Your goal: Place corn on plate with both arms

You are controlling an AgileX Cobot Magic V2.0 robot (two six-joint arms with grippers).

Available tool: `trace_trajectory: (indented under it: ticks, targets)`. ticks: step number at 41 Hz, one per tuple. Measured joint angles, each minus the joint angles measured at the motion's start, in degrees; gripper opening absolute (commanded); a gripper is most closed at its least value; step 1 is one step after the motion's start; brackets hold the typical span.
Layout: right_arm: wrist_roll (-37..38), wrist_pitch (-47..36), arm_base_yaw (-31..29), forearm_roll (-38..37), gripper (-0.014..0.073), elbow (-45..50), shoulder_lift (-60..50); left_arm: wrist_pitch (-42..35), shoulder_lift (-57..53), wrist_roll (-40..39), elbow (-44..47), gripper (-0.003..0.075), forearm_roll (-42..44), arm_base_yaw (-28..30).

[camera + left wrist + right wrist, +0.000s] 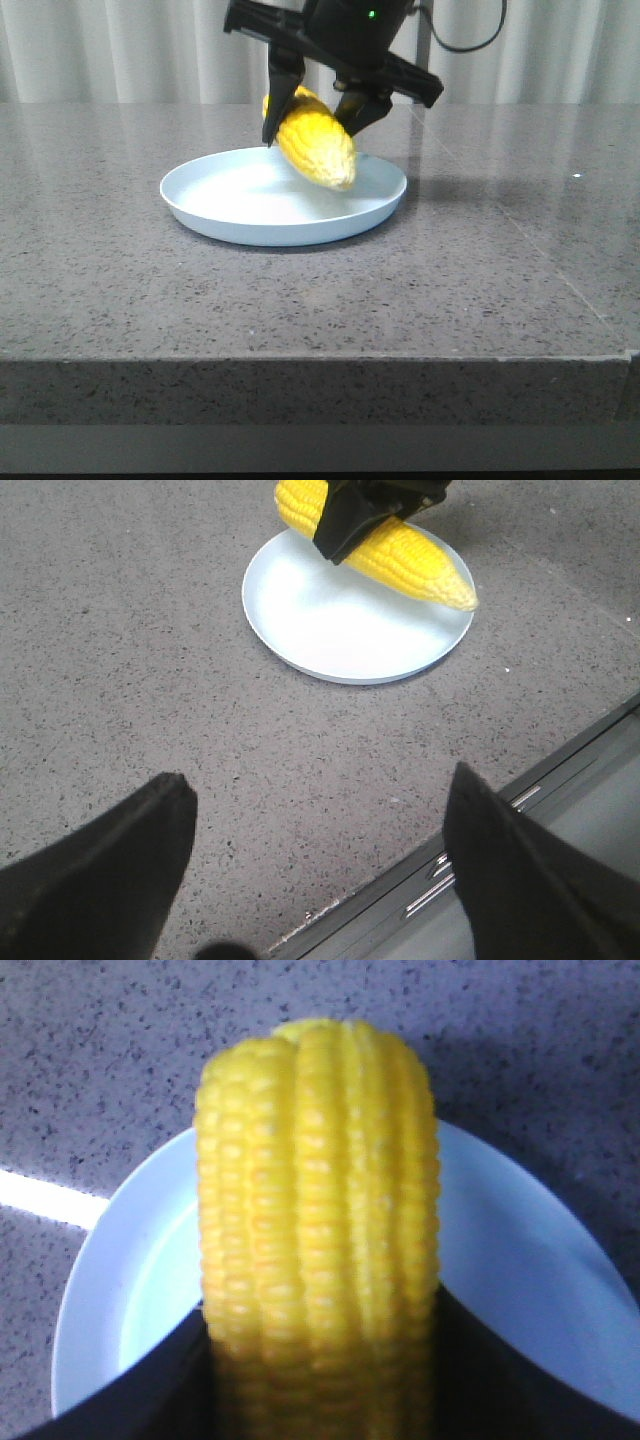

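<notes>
A bright yellow corn (315, 147) cob is held above a pale blue-white plate (220, 212), clamped between the two black fingers of the right gripper (318, 112). The cob is tilted, its tapered tip lowest and over the plate's right half near the rim; whether the tip touches the plate cannot be told. The rear end of the cob is hidden behind the fingers. The arm above the gripper is cut off by the top of the front view, so that only a black body with a small green light (372, 14) and a loop of black cable (470, 38) is seen.

From the right wrist, the corn (320, 1230) fills the middle of the picture, with the plate (520, 1280) spread behind it; the fingers appear only as dark edges on either side of the cob.

From the left wrist, the left gripper (318, 865) is seen with its fingers spread wide apart and nothing between them, well away from the plate (330, 630), over the grey speckled table (120, 650). Only the fingertips are in view. The corn (410, 565) is seen over the plate, partly covered by the other gripper
</notes>
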Motion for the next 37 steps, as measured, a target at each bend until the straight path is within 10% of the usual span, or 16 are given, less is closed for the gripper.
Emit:
trace_trajectory:
  ticks: [8, 37]
  targets:
    - [0.2, -0.7, 0.0, 0.3, 0.0646, 0.0, 0.8, 0.0, 0.0, 0.0, 0.0, 0.0512, 0.0, 0.0]
    - [-23.6, 7.1, 0.0, -7.3, 0.0646, 6.4, -28.8, 0.0, 0.0, 0.0, 0.0, 0.0512, 0.0, 0.0]
